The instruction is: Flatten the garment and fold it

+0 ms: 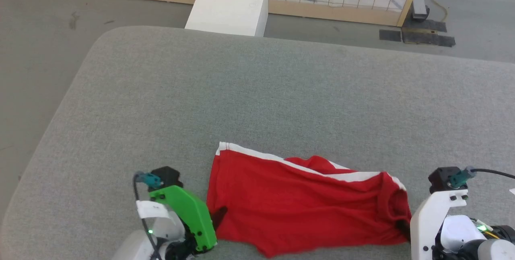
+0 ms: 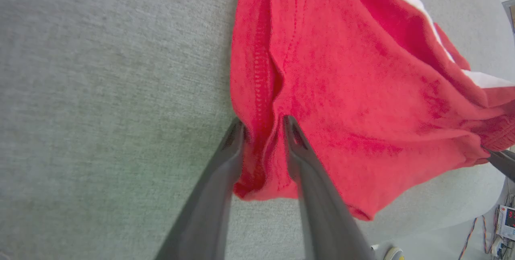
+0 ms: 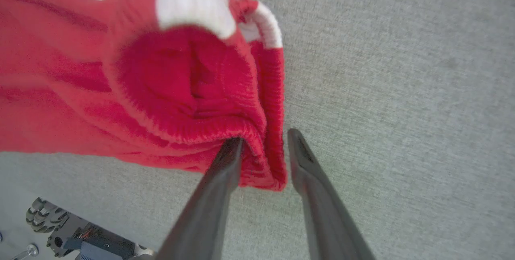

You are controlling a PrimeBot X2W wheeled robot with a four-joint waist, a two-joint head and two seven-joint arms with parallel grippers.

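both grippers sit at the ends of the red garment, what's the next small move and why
Probably back both arms straight off the cloth. The left gripper and right gripper have their jaws apart, each with only a loose edge of the garment in the gap, so nothing looks gripped. Its far edge lies rumpled, so a fresh grasp seems needed to flatten it.

Figure: even, diffuse light falls from above on the counter (image 1: 257, 91). You see only a thin, soft shadow under the near edge of the garment (image 1: 297, 203), and no glare. In both wrist views the fingers (image 2: 209, 203) blur toward the bottom edge. The wide lens bends the margins. The trim (image 3: 193, 6) close to the right lens is soft.
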